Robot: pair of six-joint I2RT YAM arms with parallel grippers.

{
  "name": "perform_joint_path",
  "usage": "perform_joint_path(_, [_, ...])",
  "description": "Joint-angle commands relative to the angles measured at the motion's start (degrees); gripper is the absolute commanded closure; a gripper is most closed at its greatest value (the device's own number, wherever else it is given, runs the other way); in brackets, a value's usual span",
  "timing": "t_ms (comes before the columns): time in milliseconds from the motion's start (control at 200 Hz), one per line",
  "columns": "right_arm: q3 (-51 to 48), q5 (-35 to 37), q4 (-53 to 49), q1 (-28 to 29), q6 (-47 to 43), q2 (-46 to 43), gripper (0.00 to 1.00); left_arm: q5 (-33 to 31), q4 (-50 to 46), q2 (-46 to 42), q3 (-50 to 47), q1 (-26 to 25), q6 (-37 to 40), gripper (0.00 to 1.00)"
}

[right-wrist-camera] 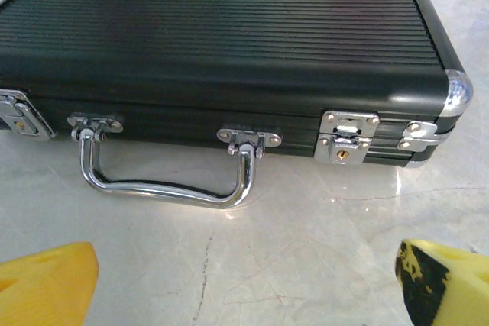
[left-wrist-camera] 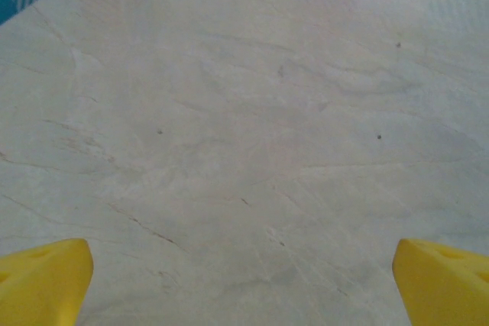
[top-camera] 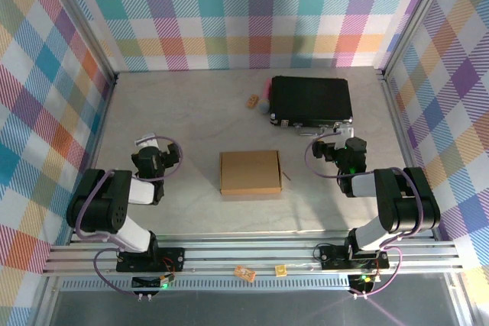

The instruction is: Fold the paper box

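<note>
Robot lab test cell, not a home or shop.

Bare pale table (top-camera: 183, 104) boxed in on its left, far and right sides by checked fabric walls (top-camera: 252, 13) hung on aluminium frame posts (top-camera: 85, 24). That is a camera backdrop, not room decor. Slotted aluminium rail (top-camera: 252, 253) runs along the table's near edge. Left arm (top-camera: 107, 208) and right arm (top-camera: 401, 204) are bolted to it near the table's near corners, with loose cables (top-camera: 97, 265) at the bases and small lit LEDs below. Props look staged: paper box (top-camera: 249, 173) alone at the table's middle, black case (top-camera: 311, 99) at the table's far right. Fixed overhead view plus wrist views fit a data-collection rig.
</note>
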Motion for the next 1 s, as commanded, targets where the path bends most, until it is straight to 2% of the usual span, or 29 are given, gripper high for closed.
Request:
perform_joint_path(0, [1.63,0.55,0.76,-0.31,-0.19,-0.01,0.01,1.13,4.23,-0.69,1.21,-0.47,1.51,0.0])
perform_joint_path(40, [2.98,1.73,-1.36,-0.5,0.98,0.37,0.01,2.73,4.44,0.48,2.37,-0.52,2.42,0.0])
perform_joint_path(110, [3.17,1.85,-1.82,-1.34,1.74,0.29,0.01,3.52,-2.21,0.2,5.38,-0.59,2.7,0.0])
perform_joint_path(995, [3.32,1.58,-2.17,-1.39,1.83,0.3,0.01,2.15,-1.56,0.51,5.45,-1.46,3.29,0.0])
